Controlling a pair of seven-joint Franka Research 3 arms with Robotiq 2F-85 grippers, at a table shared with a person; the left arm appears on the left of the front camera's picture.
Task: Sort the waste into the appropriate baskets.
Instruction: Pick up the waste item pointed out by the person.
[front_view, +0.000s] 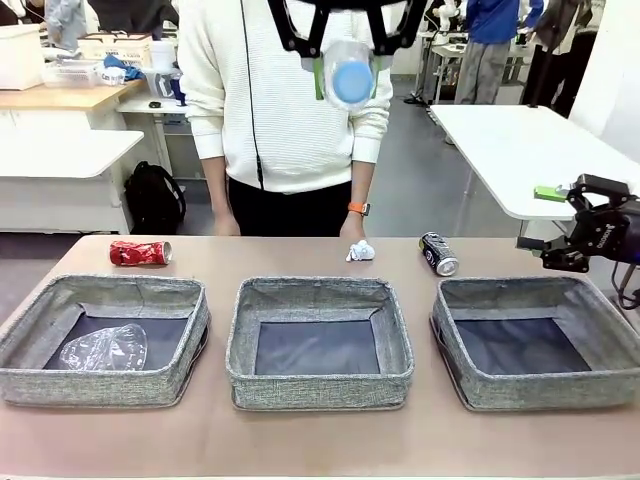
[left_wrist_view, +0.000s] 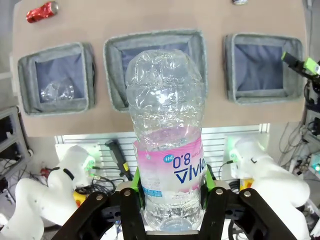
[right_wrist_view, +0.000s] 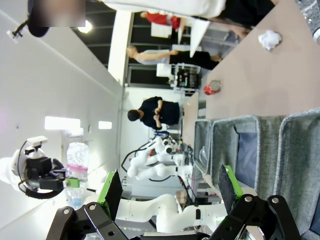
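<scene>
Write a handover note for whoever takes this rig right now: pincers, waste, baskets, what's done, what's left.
Pincers: the left pincer is shut on the pink-labelled bottle, held high in the air. The right pincer is open and holds nothing, off by the right basket.
Waste on the table, beyond the baskets: red can, paper wad, black can.
Done: a crushed clear bottle lies in the left basket.
Left: bin the held bottle, then the two cans and the wad. The middle basket and the right basket hold nothing yet.
</scene>
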